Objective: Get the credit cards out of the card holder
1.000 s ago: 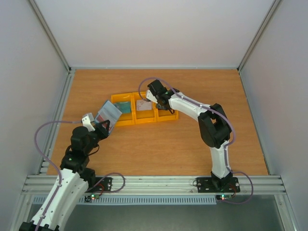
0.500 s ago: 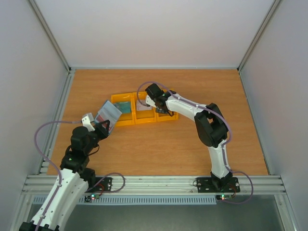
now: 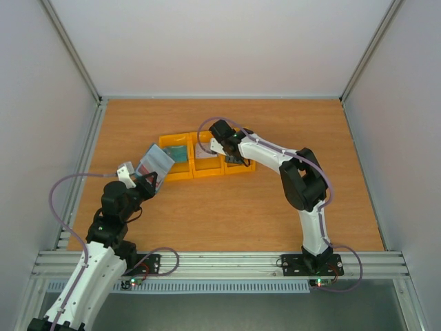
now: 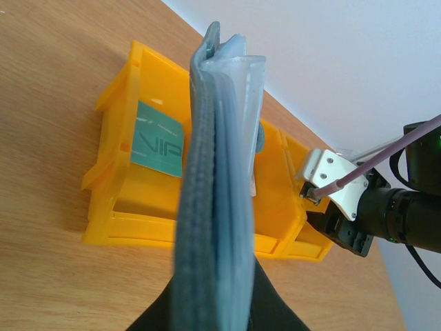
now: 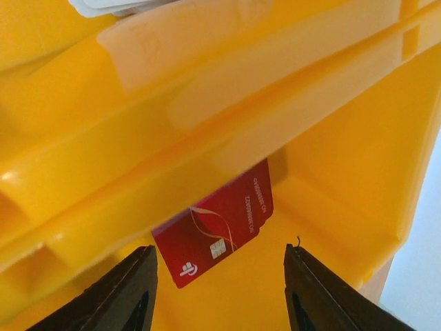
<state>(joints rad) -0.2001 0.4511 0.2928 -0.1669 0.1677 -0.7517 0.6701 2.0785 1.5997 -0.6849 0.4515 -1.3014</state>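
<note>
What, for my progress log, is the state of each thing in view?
card holder, folded nearly shut, held aloft edge-up.
left gripper, shut on the card holder.
right gripper, open above the red card.
red card, loose in the right-end bin.
whitish card, lying in the middle bin.
teal card, flat in the left-end bin.

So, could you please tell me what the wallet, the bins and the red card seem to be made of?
Wallet: soft blue-grey fabric or faux leather, matte, with a textured edge and clear inner pockets.
Bins: moulded yellow plastic with a slight sheen.
Red card: thin smooth plastic, probably; printed, with a chip.
</note>
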